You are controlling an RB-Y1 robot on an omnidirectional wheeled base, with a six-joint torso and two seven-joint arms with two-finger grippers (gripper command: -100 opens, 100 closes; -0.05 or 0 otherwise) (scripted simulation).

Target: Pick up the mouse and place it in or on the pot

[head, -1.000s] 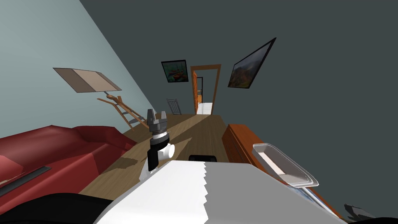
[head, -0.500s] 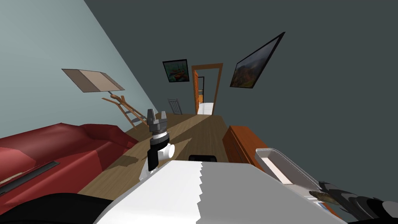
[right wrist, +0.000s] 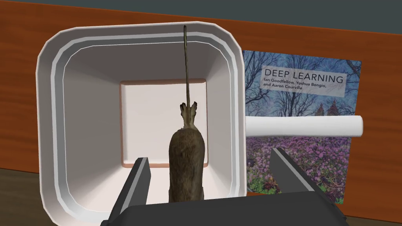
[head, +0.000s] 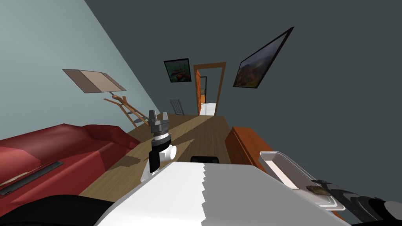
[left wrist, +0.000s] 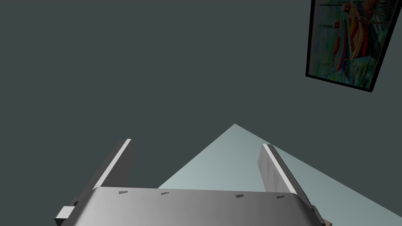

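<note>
- The right tool (right wrist: 209,154) hangs over a white square pot (right wrist: 51,117), its two fingers spread wide and touching nothing.
- A brown mouse (right wrist: 186,164) sits between the fingers with clear gaps on both sides. Its body is over the pot's near wall and floor, and its tail points towards the far rim.
- I cannot tell whether the mouse rests on the pot's bottom.
- The pot stands on an orange wooden dresser (right wrist: 23,31), reaching from near the back edge to the front edge.
- A book (right wrist: 302,98) lies flat just beside the pot, and a white bar (right wrist: 302,126) runs from the pot's side across it.
- The left tool (left wrist: 197,142) is raised in front of the chest, fingers apart and empty.
</note>
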